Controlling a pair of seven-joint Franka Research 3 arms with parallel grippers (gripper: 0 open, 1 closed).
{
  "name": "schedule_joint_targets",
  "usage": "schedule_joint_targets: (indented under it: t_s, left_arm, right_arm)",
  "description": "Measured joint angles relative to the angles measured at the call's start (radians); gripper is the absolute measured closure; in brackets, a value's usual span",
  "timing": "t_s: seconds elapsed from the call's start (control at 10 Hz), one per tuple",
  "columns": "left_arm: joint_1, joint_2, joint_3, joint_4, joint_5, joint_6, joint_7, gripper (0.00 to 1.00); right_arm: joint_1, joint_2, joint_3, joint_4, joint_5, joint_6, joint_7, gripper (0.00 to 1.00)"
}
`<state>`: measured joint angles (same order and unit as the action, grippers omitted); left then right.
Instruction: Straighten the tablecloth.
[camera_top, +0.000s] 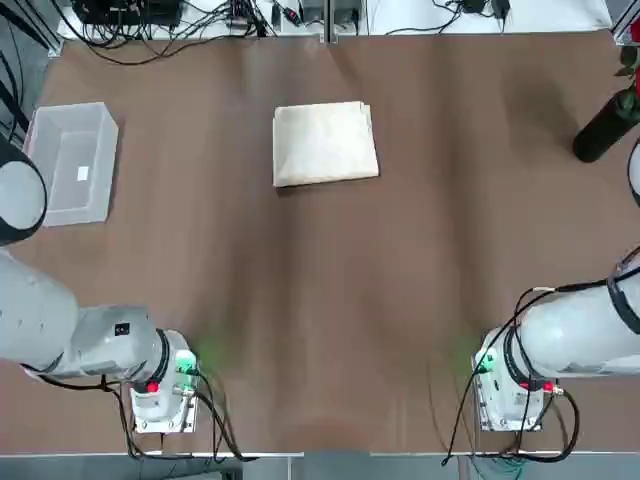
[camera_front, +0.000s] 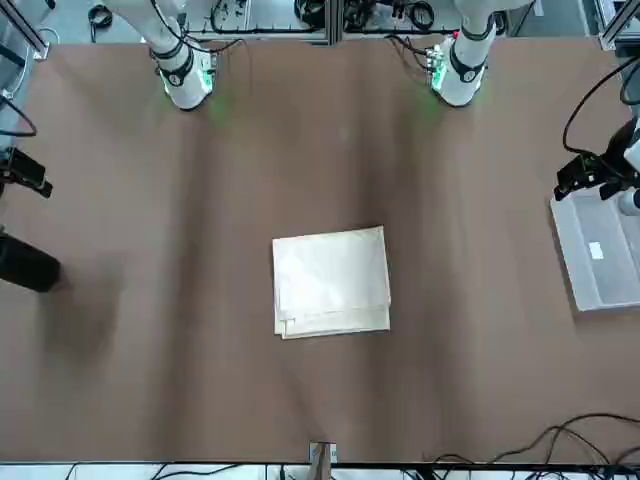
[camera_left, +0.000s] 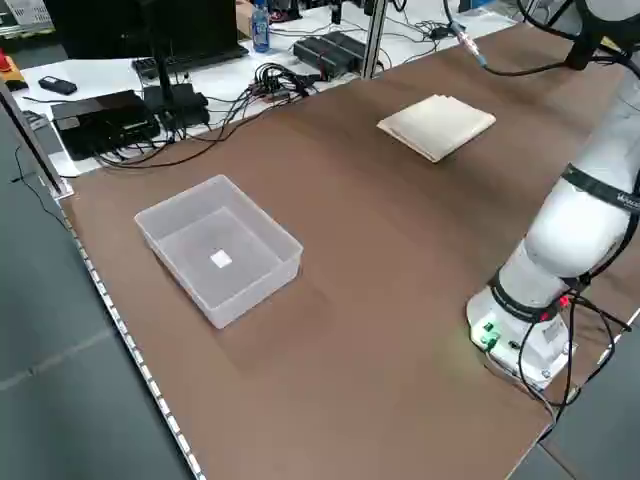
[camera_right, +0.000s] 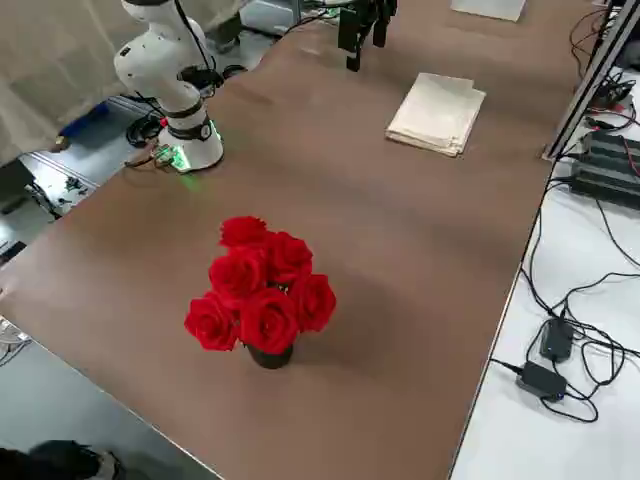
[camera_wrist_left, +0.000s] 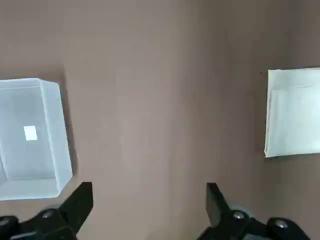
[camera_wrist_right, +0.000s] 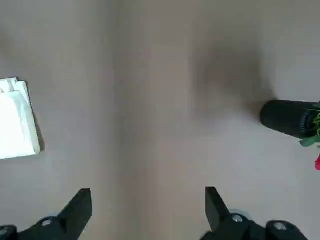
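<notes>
cloth: tablecloth (camera_top: 325, 144) lies folded into a small rectangle, flat on the brown table (camera_top: 330, 330), toward the far middle from the arms; layered edges show at one side, so it needs opening out
cloth access: nothing lies on it and nothing touches it, both arms can come at it from either side
left gripper: left gripper (camera_wrist_left: 149, 200) hangs above bare table, pointing down, fingers spread wide, holding nothing; cloth sits off to one side of its view, bin to the other
right gripper: right gripper (camera_wrist_right: 148, 200) likewise up over bare table, fingers spread wide, empty
why open: judged ready pose, jaws wide so each can pinch a cloth edge or corner
bin: clear plastic bin (camera_top: 72, 162) stands at the left edge, well apart from the cloth, holds only a small white tag
flowers: red roses in a dark vase (camera_right: 262, 300) at the right edge, well clear of the cloth
progress: judged not started, cloth fully folded
</notes>
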<state>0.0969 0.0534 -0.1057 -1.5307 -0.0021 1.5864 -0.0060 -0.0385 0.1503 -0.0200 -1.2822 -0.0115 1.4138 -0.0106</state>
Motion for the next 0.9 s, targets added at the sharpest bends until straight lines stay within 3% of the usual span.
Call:
schedule_joint_targets:
  t_s: [0.5,0.9]
  left_arm:
    - [0.0,0.0,0.0,0.0,0.0,0.019,0.0,0.0]
    - [0.0,0.005,-0.001,-0.002,0.0,0.022,0.0,0.0]
  right_arm:
    - [0.01,0.004,0.002,-0.001,0.004,0.01,-0.002,0.0]
    - [0.155,0.104,0.009,-0.01,0.052,0.198,0.006,0.0]
